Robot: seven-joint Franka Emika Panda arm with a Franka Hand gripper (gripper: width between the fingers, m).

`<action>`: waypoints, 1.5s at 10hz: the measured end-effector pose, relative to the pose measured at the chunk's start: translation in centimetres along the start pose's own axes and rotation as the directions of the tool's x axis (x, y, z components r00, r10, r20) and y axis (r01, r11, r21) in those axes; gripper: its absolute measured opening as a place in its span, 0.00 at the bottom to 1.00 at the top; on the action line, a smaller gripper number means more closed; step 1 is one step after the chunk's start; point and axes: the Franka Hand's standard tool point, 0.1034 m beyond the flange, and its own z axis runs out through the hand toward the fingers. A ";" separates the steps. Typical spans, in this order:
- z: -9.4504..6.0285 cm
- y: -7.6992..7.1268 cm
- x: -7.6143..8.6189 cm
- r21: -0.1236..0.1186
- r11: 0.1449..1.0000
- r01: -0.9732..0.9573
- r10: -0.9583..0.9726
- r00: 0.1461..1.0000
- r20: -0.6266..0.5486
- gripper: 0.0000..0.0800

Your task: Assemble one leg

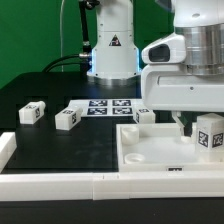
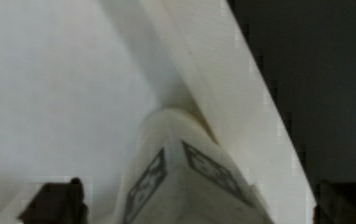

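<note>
One leg (image 1: pixel 210 136), a white block with marker tags, stands upright at the exterior view's right, on the corner of the large white panel (image 1: pixel 150 150). My gripper (image 1: pixel 192 125) hangs right over it. In the wrist view the leg (image 2: pixel 184 165) rises between my two dark fingers (image 2: pixel 59 203), with a light gap on each side, so the gripper (image 2: pixel 201 208) is open around it and does not touch it. The panel (image 2: pixel 50 90) lies behind the leg. Three more legs lie on the black table (image 1: pixel 32 113), (image 1: pixel 67 118), (image 1: pixel 145 115).
The marker board (image 1: pixel 108 106) lies flat at mid-table, in front of the arm's base (image 1: pixel 112 50). A low white rail (image 1: pixel 60 185) runs along the near edge, with a raised end at the exterior view's left (image 1: pixel 5 148).
</note>
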 end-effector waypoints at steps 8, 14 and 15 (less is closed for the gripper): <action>-0.1 0.4 0.3 -0.033 0.827 0.561 -0.561 0.828 0.008 0.53; -0.1 0.5 0.4 -0.013 0.986 0.169 -0.169 0.986 -0.007 0.36; -0.1 0.5 0.5 -0.006 0.999 0.035 -0.035 0.999 -0.007 0.36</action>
